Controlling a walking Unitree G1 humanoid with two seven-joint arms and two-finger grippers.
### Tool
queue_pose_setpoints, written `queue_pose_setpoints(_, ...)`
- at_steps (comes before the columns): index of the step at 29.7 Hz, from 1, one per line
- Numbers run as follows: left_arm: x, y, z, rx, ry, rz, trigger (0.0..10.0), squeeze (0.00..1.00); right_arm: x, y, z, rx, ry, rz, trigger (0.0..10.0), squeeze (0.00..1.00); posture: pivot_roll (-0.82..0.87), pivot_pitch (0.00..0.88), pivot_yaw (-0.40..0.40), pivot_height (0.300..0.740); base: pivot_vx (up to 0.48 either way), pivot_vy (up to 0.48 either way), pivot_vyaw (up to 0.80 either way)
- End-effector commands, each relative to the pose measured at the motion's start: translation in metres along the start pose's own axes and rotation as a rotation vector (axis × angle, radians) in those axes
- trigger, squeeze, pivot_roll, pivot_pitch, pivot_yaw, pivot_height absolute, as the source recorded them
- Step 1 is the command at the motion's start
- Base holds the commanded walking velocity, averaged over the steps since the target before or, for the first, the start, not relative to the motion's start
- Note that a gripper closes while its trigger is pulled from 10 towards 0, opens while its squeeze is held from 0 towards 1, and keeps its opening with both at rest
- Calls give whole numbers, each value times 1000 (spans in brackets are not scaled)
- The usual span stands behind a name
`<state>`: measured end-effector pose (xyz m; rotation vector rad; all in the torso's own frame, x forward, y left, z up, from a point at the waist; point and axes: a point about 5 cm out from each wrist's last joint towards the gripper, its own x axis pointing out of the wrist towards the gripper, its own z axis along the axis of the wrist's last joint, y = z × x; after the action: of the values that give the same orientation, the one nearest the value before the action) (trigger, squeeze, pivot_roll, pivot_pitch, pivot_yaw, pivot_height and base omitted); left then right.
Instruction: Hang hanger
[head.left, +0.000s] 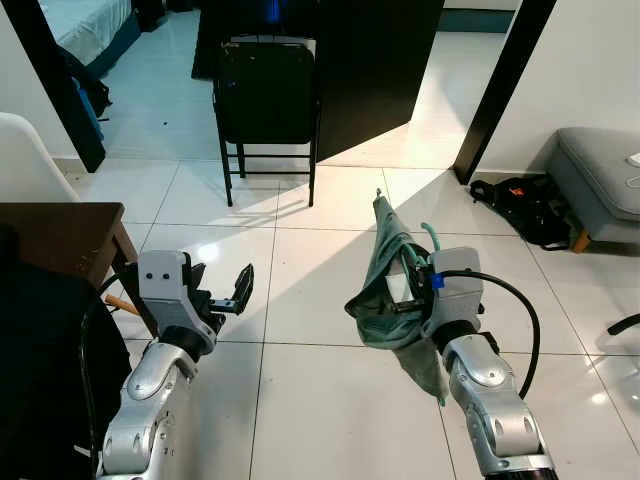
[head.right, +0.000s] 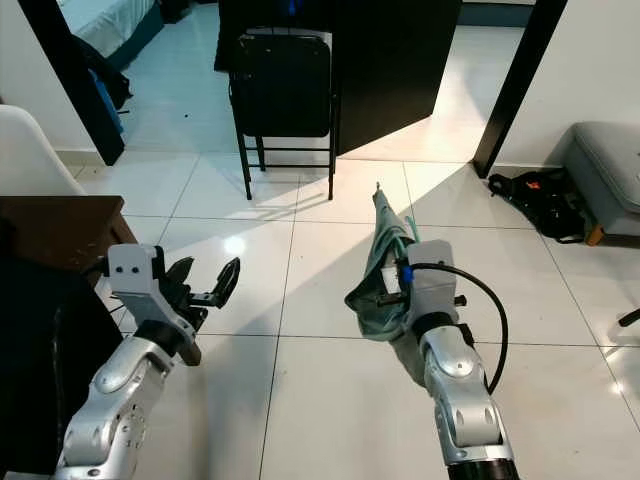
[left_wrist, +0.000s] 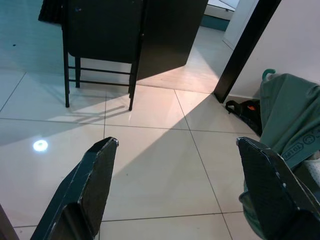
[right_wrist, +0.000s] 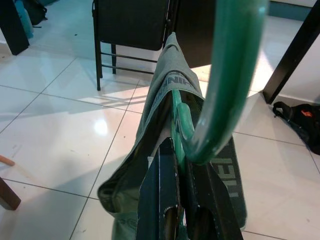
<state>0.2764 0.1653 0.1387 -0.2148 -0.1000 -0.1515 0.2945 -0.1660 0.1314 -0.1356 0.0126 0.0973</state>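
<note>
The green hanger (right_wrist: 227, 85) w/ a grey-green garment (head.left: 390, 270) on it is being carried by the right gripper (head.left: 408, 303), fingers clenched on its neck, above the tiled floor (head.left: 300, 390). Left gripper (head.left: 225, 297) is hovering w/ fingers released, holding nothing. No rail visible, so I think robot should be keeping grip firm and hook upright while searching.

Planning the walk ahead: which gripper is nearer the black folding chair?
Left. The left gripper sits almost straight below the black folding chair; the right gripper, clamping the green hanger, is farther right.
</note>
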Motion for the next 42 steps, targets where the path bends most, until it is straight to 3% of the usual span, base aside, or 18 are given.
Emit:
queue_pose_setpoints(1, -1, 3, -6, 9, 36, 1, 10000, 0, -1, -1, 1, 20, -10, -3, 10000, 0, 50, 117, 3, 740, 0, 0, 0)
queue_pose_setpoints(42, 2, 2, -6, 10, 33, 1, 10000, 0, 2, -2, 1, 18, -13, 0, 10000, 0, 27, 120, 12, 740, 0, 0, 0)
